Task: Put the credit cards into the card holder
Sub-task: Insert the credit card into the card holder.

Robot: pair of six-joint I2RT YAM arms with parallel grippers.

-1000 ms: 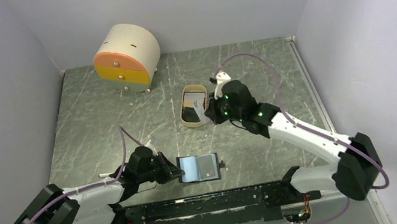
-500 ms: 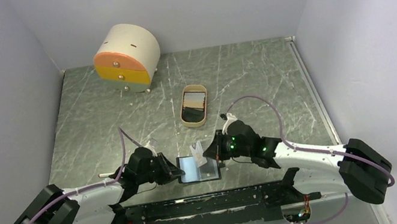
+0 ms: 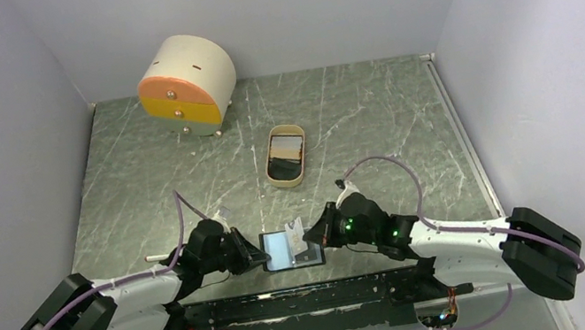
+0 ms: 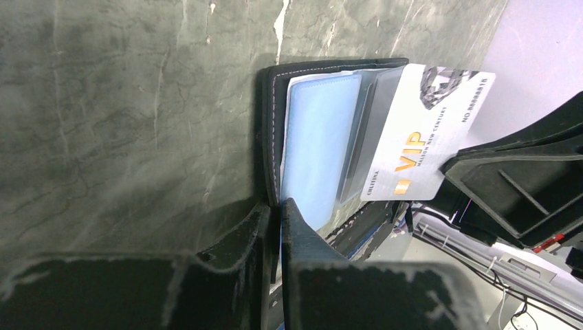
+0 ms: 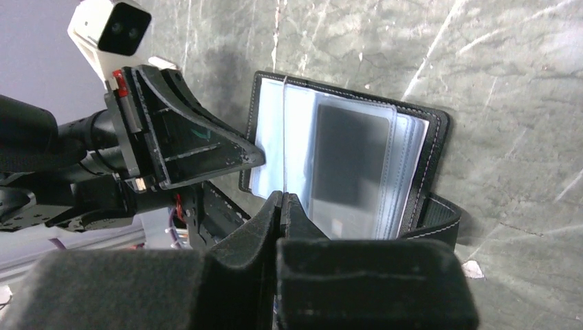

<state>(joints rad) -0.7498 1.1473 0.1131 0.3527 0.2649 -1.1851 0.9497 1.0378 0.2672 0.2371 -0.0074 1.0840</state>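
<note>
Clamps holder [image 4: 313, 151] edge with left gripper [image 4: 278, 210], card [image 4: 423, 124] with right gripper [image 5: 283, 201] over holder; risks buckling card if sleeve [image 5: 350, 165] missed

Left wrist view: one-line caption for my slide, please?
Left gripper pinches the open card holder; right gripper holds a white VIP card at its clear sleeves.

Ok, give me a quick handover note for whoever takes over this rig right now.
Left gripper: shut on one edge of the open card holder.
Right gripper: shut on a white card, held on edge over the holder's clear sleeves.
Done: holder open, one card at it.
Left: slide this card into a sleeve and let go. The tan tray further back has dark contents; can't tell whether more cards are in it.
</note>
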